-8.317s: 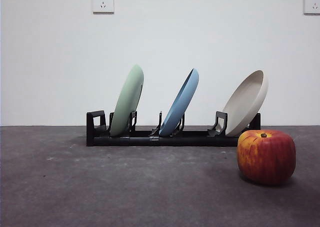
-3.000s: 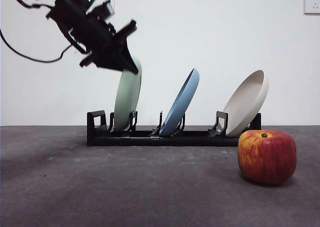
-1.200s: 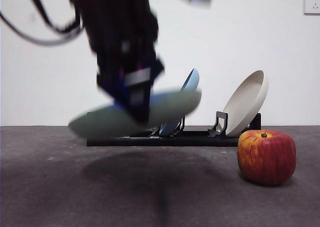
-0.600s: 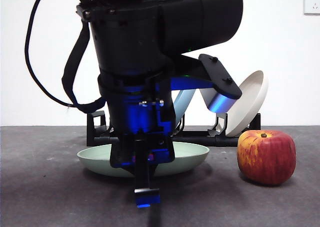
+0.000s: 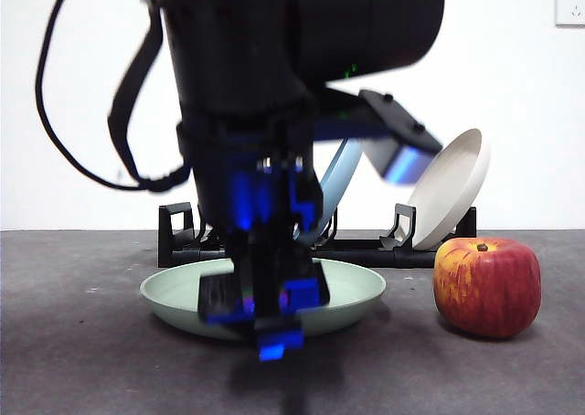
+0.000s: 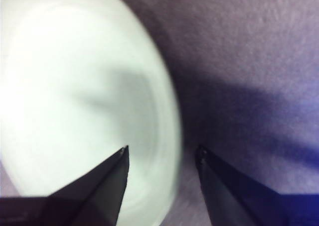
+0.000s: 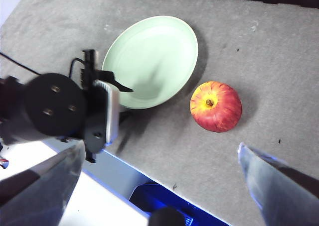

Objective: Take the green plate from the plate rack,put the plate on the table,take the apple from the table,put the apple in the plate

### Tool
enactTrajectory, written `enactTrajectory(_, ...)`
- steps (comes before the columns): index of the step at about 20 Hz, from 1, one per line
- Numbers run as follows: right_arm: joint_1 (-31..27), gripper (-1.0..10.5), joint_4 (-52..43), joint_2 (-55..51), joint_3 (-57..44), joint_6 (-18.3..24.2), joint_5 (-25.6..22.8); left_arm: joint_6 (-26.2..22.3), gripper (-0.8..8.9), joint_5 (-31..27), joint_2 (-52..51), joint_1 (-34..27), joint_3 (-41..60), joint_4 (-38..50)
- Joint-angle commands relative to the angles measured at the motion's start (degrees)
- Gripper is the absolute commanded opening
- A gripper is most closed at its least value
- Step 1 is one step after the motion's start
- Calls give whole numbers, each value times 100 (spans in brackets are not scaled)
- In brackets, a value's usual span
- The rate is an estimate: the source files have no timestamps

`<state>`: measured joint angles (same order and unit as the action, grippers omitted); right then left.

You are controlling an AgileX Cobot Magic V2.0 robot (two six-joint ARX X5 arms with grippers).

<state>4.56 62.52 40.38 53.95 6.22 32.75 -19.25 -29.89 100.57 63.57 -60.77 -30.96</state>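
Green plate lies seemingly empty — apple beside.

No text, label, brand or number can be read anywhere.

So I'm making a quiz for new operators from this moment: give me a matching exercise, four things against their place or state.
Things:
1. green plate
2. apple
3. beige plate
4. left gripper

Places or states:
A. leaning in the plate rack
B. fingers open astride a rim
C. lying flat on the table
D. standing on the table, beside the green plate

Pairs: 1-C, 2-D, 3-A, 4-B
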Motion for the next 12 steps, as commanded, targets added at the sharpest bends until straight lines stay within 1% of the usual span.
enactTrajectory(1, 17, 627, -37, 74, 15, -22, -4, 365, 241, 31, -358, 20, -254, -225)
enactTrajectory(2, 17, 627, -37, 118, 15, -20, -4, 481, 282, 39, -511, 20, -387, -442)
enactTrajectory(5, 17, 627, -160, 306, 15, -20, -4, 844, 295, 153, -1027, 20, -813, -1180)
enactTrajectory(7, 20, 627, -369, 535, 15, -24, -7, 1102, 293, 378, -1469, 9, -1134, -1591)
enactTrajectory(10, 149, 627, -719, 1012, 15, -20, -48, 1366, 292, 887, -2109, 9, -1639, -2046)
enactTrajectory(12, 358, 628, -975, 1423, 15, -11, -398, 1510, 292, 1172, -2485, 9, -2011, -2304)
